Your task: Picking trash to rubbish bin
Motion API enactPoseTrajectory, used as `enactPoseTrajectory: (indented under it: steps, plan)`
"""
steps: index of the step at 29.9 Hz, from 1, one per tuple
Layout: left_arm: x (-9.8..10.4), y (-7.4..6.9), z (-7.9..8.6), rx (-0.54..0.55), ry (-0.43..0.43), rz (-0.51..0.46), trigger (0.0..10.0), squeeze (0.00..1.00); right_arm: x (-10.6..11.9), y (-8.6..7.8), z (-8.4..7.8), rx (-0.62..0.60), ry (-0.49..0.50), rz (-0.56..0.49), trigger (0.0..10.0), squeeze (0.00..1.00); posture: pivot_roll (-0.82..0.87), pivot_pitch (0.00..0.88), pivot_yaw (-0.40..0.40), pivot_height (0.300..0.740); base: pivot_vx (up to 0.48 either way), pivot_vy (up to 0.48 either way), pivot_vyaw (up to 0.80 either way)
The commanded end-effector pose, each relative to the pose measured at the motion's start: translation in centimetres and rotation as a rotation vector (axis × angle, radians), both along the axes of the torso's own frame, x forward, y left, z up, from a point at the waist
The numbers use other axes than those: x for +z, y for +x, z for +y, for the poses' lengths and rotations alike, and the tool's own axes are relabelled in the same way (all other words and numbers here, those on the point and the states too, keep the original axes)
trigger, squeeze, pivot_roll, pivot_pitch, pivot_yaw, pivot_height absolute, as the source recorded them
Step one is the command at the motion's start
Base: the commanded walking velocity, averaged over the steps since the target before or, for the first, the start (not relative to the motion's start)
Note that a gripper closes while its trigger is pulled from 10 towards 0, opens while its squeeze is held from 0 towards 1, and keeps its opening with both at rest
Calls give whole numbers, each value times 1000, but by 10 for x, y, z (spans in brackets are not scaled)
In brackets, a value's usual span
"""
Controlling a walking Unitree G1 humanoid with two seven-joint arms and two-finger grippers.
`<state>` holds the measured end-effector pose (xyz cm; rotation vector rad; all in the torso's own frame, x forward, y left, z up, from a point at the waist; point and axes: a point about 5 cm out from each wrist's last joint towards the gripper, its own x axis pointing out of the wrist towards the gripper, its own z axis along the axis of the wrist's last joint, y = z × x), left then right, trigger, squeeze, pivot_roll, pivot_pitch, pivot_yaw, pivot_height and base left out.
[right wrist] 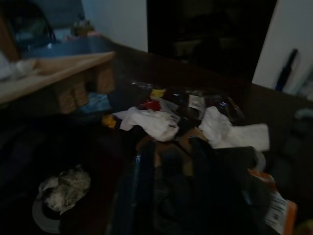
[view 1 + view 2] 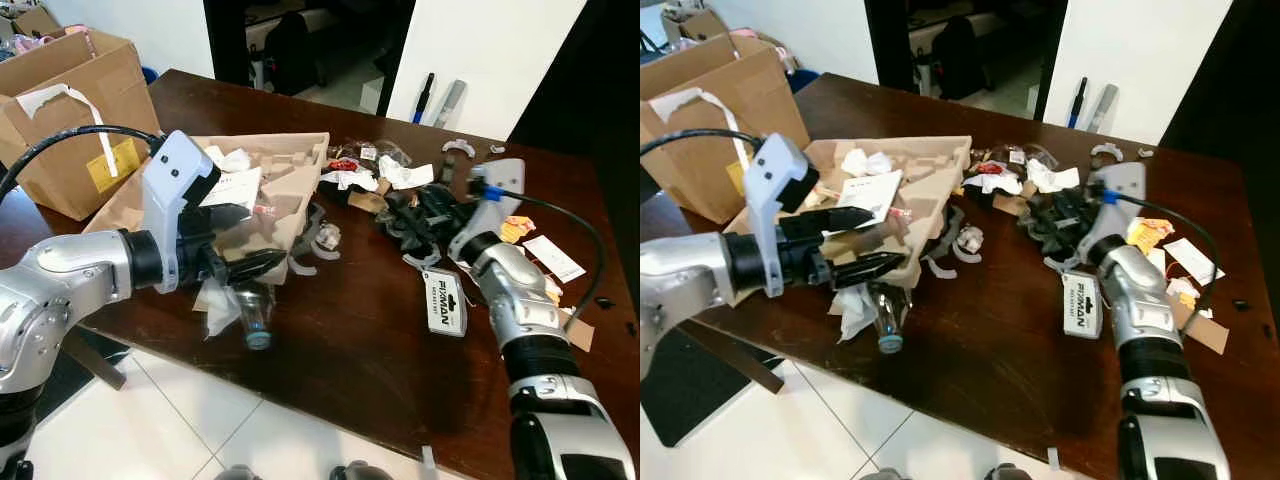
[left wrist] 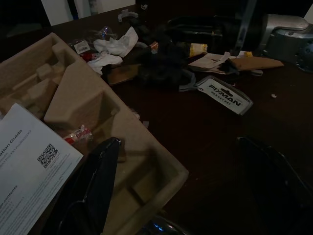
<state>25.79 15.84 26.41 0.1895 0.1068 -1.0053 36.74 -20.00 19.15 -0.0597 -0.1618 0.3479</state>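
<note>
Trash lies scattered over a dark wooden table (image 2: 370, 340). My left gripper (image 2: 260, 240) is open at the near corner of a moulded cardboard tray (image 2: 285, 180), and in the left wrist view that corner (image 3: 146, 166) sits between its two black fingers (image 3: 93, 186). A clear plastic bottle (image 2: 255, 315) and crumpled tissue (image 2: 215, 305) lie just below it at the table's front edge. My right gripper (image 2: 428, 212) is held well above the table, with crumpled black plastic at its fingers, which are lost in the dark. White crumpled papers (image 1: 151, 122) lie beyond.
A white FIXMAN packet (image 2: 443, 300) lies beside my right forearm. An open cardboard box (image 2: 70, 120) stands at the table's left end. Labels and paper slips (image 2: 553, 257) sit at the right. A booklet (image 2: 232, 188) rests in the tray. White tiled floor (image 2: 200, 420) lies below.
</note>
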Motion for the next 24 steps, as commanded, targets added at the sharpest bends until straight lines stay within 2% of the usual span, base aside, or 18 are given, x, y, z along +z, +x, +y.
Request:
enactPoseTrajectory:
  steps: [1, 3, 5, 6, 7, 9, 10, 18, 19, 20, 21, 24]
  plan:
    - [-3, 0, -5, -18, -10, 5, 10000, 0, 3, 3, 6, 0, -54, -7, 10000, 1000, 102, 117, -1, 740, 0, 0, 0]
    - [-3, 0, -5, -19, -11, 4, 10000, 0, 5, 5, 9, -1, -69, -11, 10000, 1000, 102, 117, -1, 740, 0, 0, 0]
    - [-3, 0, -6, -19, -13, 2, 10000, 0, 14, 14, 23, -7, -101, -29, 10000, 1000, 99, 121, -2, 740, 0, 0, 0]
    - [-3, 0, -6, -19, -13, 2, 10000, 0, 14, 14, 23, -7, -101, -29, 10000, 1000, 99, 121, -2, 740, 0, 0, 0]
    - [-3, 0, -7, -23, -20, 2, 10000, 0, 18, 21, 32, -18, -137, -34, 10000, 1000, 95, 123, -5, 740, 0, 0, 0]
    - [-3, 0, -8, -24, -23, 0, 10000, 0, 20, 25, 37, -31, -159, -31, 10000, 1000, 96, 128, -6, 740, 0, 0, 0]
    - [-2, 0, -8, -24, -26, -4, 10000, 0, 22, 30, 43, -58, -203, -23, 10000, 1000, 97, 132, -9, 740, 0, 0, 0]
    - [3, 2, -7, 0, -32, -22, 10000, 0, 21, 43, 52, -159, -303, 60, 10000, 1000, 112, 174, -27, 740, 0, 0, 0]
    - [3, 2, -7, 2, -34, -22, 10000, 0, 20, 45, 51, -191, -306, 89, 10000, 157, 114, 186, -28, 740, 0, 0, 0]
    - [3, 2, -7, 2, -34, -22, 10000, 0, 20, 45, 51, -191, -306, 89, 10000, 157, 114, 186, -28, 740, 0, 0, 0]
    - [3, 1, -8, 1, -35, -21, 10000, 0, 21, 46, 47, -224, -297, 99, 10000, 0, 115, 190, -31, 740, 0, 0, 0]
    - [2, -1, -9, -1, -38, -19, 10000, 0, 23, 48, 38, -292, -260, 116, 10000, 0, 114, 195, -32, 740, 0, 0, 0]
